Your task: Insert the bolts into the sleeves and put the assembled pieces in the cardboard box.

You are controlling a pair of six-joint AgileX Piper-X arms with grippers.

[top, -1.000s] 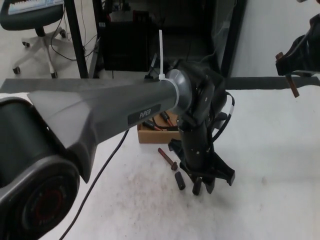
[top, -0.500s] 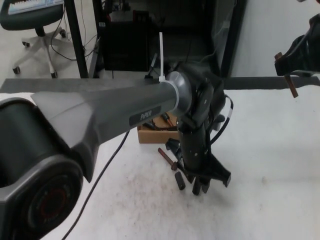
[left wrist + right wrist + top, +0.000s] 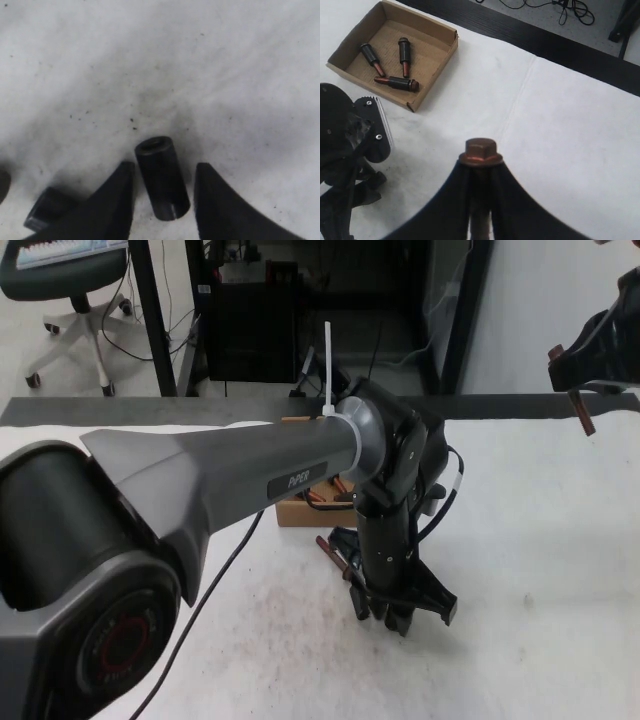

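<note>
Left wrist view: my left hand (image 3: 165,167) is hanging open around the sleeve (image 3: 162,177), its long axis lying along my fingers (image 3: 117,200); my right hand (image 3: 480,170) is gripping a bolt (image 3: 480,150).

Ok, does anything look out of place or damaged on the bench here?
Nothing stands out. Three assembled pieces lie inside the cardboard box, the open left pincer straddles a sleeve lying on its side, and the right pincer grips a bolt below its head.
</note>
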